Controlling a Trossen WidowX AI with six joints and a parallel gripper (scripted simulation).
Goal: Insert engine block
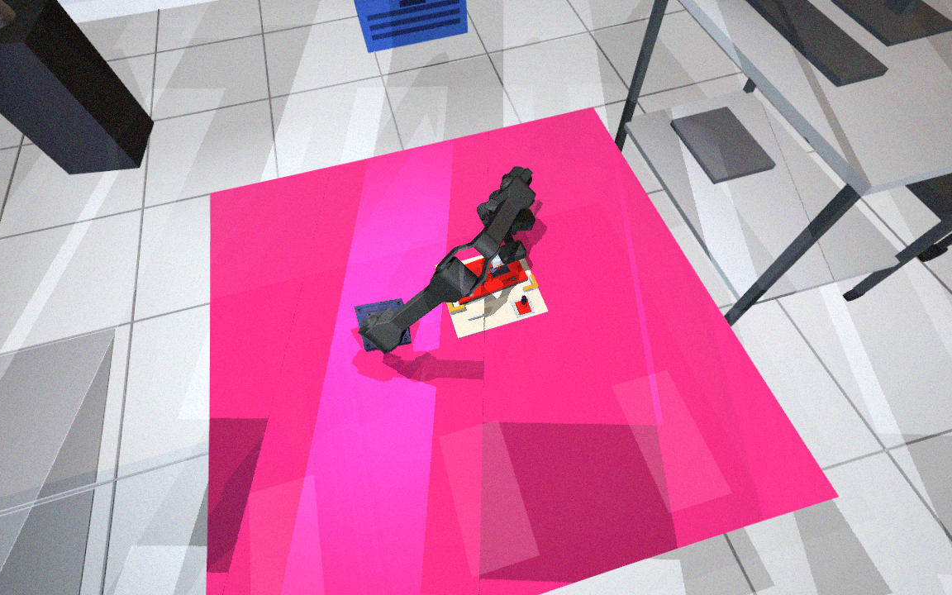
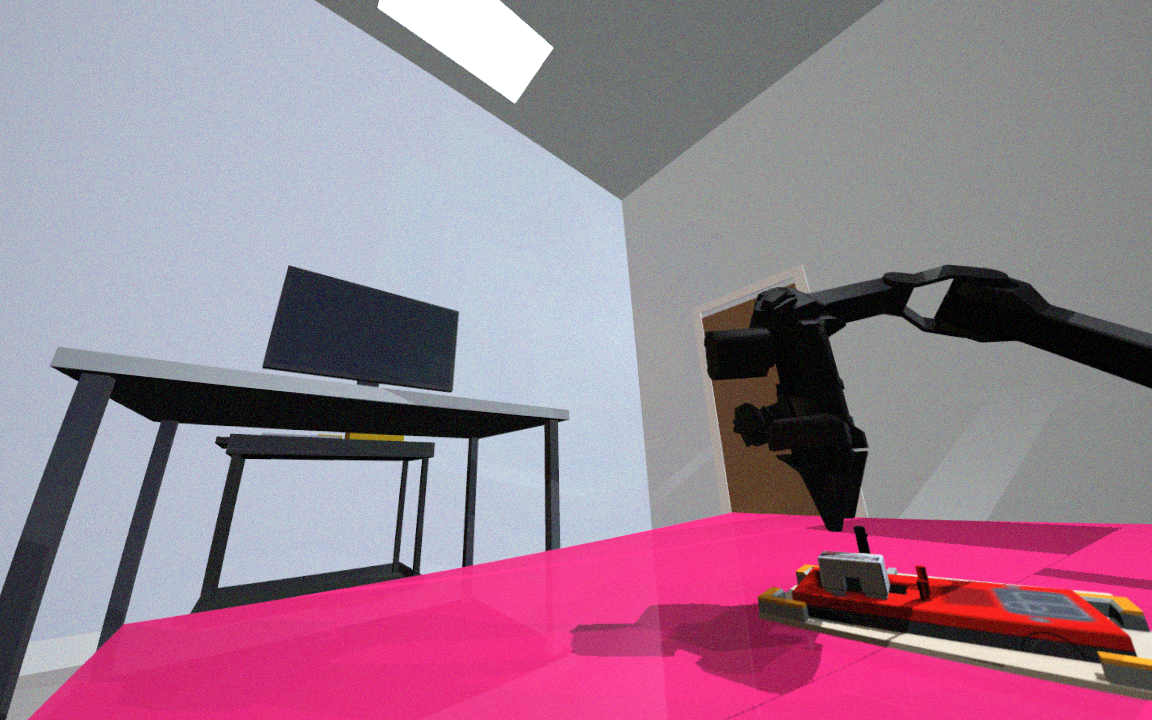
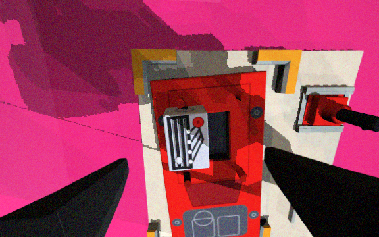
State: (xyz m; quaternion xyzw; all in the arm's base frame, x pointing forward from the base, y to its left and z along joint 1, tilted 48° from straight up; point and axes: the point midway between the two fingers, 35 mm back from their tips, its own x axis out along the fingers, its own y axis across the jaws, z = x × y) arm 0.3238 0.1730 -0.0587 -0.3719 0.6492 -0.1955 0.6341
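Observation:
The engine block (image 1: 496, 260) (image 2: 853, 571) (image 3: 186, 141) is grey, with dark stripes and a red dot on top. It rests on the red car body (image 1: 490, 285) (image 2: 956, 611) (image 3: 256, 151), out of the opening (image 3: 220, 136). In the wrist view it stands left of the opening, whose dark hollow shows along the block's right side. The exterior view shows the block's side standing up from the body, with a dark notch low on it. My gripper (image 2: 835, 526) (image 3: 196, 158) is open and empty above the block, one finger on each side, apart from it. The rib cannot be told clearly.
A white board (image 1: 476, 326) (image 3: 328, 66) carries the body between yellow corner brackets (image 3: 293, 74). Short red pegs (image 3: 187, 178) stand around the opening. A red piece with an upright black stick (image 1: 524, 302) (image 2: 861, 540) (image 3: 362, 120) stands beside the body.

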